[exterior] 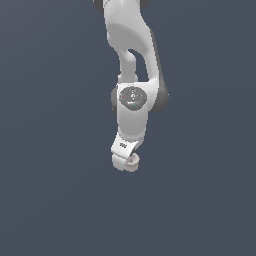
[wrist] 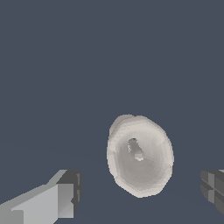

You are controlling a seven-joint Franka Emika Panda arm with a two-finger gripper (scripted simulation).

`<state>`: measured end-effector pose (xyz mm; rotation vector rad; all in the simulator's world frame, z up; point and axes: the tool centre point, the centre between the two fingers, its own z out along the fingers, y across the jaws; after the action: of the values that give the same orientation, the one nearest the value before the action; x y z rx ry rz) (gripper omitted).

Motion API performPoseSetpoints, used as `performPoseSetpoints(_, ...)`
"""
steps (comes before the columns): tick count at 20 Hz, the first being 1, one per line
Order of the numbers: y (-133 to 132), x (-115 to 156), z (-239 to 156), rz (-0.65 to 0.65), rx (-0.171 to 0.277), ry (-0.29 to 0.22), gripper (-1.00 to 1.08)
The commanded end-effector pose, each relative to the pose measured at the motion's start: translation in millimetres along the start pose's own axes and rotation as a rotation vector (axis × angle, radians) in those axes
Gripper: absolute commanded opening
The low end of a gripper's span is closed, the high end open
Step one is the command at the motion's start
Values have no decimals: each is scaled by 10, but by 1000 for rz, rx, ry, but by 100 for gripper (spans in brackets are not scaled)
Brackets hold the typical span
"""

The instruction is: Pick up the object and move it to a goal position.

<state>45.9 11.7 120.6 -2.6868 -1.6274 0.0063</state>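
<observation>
Hanging down from above in the exterior view, the white arm (exterior: 131,65) ends in its gripper (exterior: 126,161), and the cup (exterior: 132,163) sits right at the gripper's tip, not touched by either finger and partly hidden behind the nearer finger. Using the cup as the landmark, the wrist joint with its round grey disc (exterior: 133,97) lies straight above it, and the arm's upper links rise further above that and leave the picture. The wrist view looks into the cup (wrist: 140,155) from its open end: it is the only vessel in sight, and nothing can be seen inside it beyond a small dark pit at the bottom of the hollow. It is off-white to pale grey, roundish but slightly lopsided, with a wide flared rim and a shaded bowl sloping inward. On either side of the cup in that view stand the two fingers (wrist: 65,192), each well apart from its rim with bare ground between, so the jaws are spread wide and grip nothing. Around and beneath the cup lies one flat, plain slate-blue surface (exterior: 50,200) that fills both views, with no wall, edge or horizon to be made out.
</observation>
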Motion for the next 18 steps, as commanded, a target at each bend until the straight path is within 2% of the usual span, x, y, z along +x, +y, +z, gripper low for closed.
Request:
performPoseSetpoints(1, 21, 11, 28, -58, -1, 1, 100)
performPoseSetpoints(9, 61, 31, 84, -171, -2, 3, 100)
performPoseSetpoints(18, 68, 33, 113, -192, -2, 3, 100)
